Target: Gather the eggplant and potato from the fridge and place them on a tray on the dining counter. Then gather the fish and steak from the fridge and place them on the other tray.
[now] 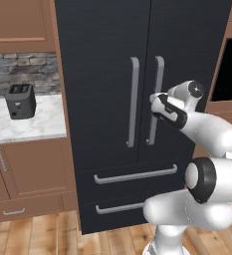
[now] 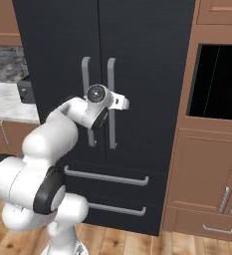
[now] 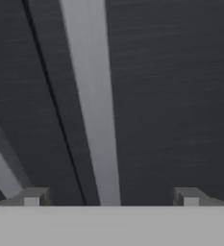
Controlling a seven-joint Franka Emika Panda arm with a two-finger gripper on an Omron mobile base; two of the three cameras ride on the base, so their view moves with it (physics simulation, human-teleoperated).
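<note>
Black and closed, the fridge [image 1: 112, 74] stands straight ahead of us at twelve o'clock, its two silver handles [image 1: 134, 102] side by side at the door seam. Our hand [image 3: 111, 197] is open, fingertips [image 3: 34, 197] spread wide, with the right door's handle [image 3: 92, 105] between them but untouched. At ten o'clock a dark toaster [image 1: 21, 101] sits on the marble surface [image 1: 33, 124].

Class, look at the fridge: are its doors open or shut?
Shut. Both fridge doors sit flush, only a thin seam between them, handles side by side.
</note>
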